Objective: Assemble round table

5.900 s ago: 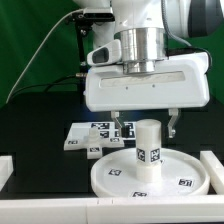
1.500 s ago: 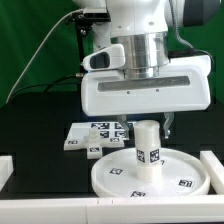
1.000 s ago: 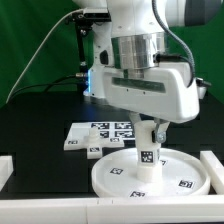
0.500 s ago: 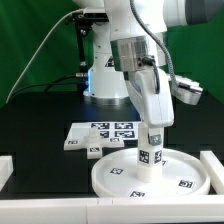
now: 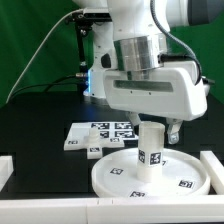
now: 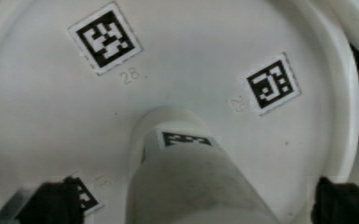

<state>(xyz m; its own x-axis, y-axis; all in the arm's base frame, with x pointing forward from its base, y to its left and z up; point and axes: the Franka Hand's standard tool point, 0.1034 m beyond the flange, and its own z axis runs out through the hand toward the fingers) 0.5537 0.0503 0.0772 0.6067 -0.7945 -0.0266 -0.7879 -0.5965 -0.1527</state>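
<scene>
The large white round disc [image 5: 115, 172] lies flat at the front of the black table, with tags on its face. The short cylindrical leg [image 5: 150, 150] stands upright at its centre. My gripper [image 5: 150, 130] hangs straight above the leg, open, with one fingertip [image 5: 175, 131] showing beside the leg's top and clear of it. In the wrist view the leg [image 6: 194, 160] rises between the two dark fingers [image 6: 55, 200], with a gap on each side of it, and the disc [image 6: 176, 70] fills the background. My gripper [image 6: 202, 205] holds nothing.
The marker board [image 5: 100, 131] lies flat behind the disc. A small white tagged part [image 5: 92, 150] rests between the board and the disc. White rails [image 5: 212, 166] border the work area at both sides and along the front. The arm's base [image 5: 100, 70] stands behind.
My gripper has turned about the leg from a narrow edge-on stance to broadside. Its jaws have stayed open and do not hold the leg, which stays upright on the disc.
</scene>
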